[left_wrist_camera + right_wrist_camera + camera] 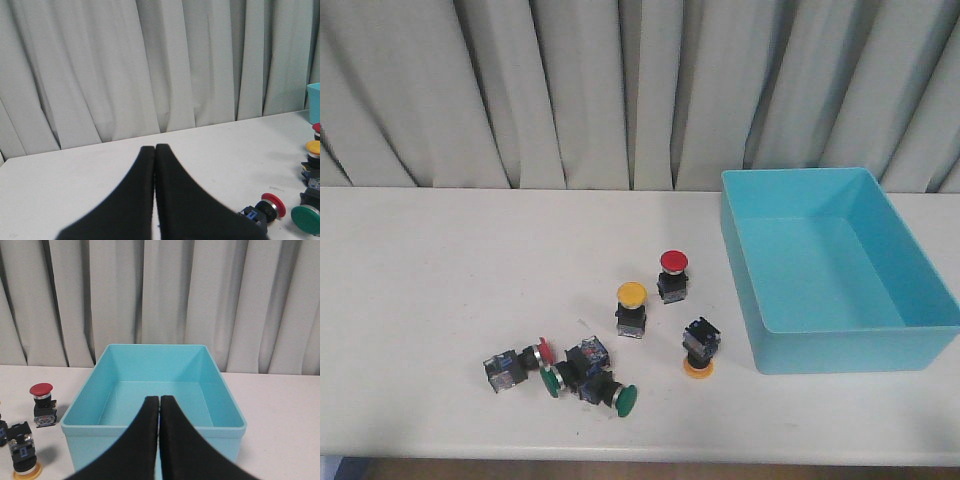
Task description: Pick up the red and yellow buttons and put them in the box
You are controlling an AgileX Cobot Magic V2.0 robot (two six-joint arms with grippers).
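Observation:
The turquoise box (840, 350) stands empty at the right of the table. A red button (673, 275) and a yellow button (632, 308) stand upright left of it. Another yellow button (700, 351) rests cap-down near the box's front corner. A red button (520, 362) lies on its side at the front left. Neither gripper shows in the front view. My left gripper (155, 148) is shut and empty over bare table, with the lying red button (270, 206) to its side. My right gripper (159, 399) is shut and empty, in front of the box (100, 450).
Two green-capped buttons (552, 381) (625, 398) lie in the front-left cluster with another dark switch body (588, 355). Grey curtains hang behind the table. The table's front edge runs just below the cluster.

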